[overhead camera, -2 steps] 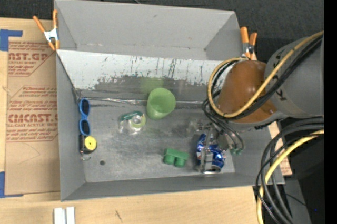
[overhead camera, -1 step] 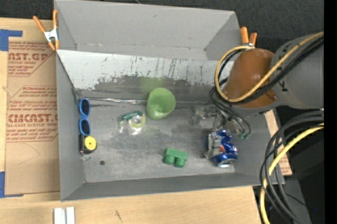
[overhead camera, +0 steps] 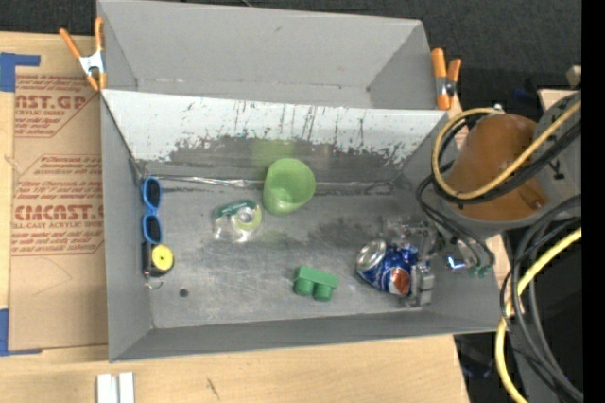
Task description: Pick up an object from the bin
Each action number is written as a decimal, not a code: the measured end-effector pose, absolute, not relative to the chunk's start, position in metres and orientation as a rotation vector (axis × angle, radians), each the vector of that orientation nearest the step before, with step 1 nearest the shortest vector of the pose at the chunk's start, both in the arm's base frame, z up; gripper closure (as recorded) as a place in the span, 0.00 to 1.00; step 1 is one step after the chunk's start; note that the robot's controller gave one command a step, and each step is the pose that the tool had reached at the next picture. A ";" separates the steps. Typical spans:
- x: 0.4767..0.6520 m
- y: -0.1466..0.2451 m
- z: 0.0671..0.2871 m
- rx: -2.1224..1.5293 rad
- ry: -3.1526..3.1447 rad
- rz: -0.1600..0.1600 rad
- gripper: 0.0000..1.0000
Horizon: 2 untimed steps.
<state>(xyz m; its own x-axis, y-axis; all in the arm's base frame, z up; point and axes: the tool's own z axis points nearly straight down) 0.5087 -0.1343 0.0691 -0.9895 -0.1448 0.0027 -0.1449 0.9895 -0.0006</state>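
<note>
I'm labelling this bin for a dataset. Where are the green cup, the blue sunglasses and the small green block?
green cup [overhead camera: 288, 184]: camera view, middle of its body.
blue sunglasses [overhead camera: 151, 211]: camera view, bridge between the lenses.
small green block [overhead camera: 314, 282]: camera view, middle of its top.

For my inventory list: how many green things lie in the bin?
2: a green cup near the back wall, middle; a small green block near the front, centre. The gripper on the right may hide others.
</note>
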 end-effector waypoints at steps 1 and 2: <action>0.511 -0.131 0.070 0.234 -3.134 -0.001 1.00; 0.498 -0.128 0.267 0.185 -3.147 0.005 1.00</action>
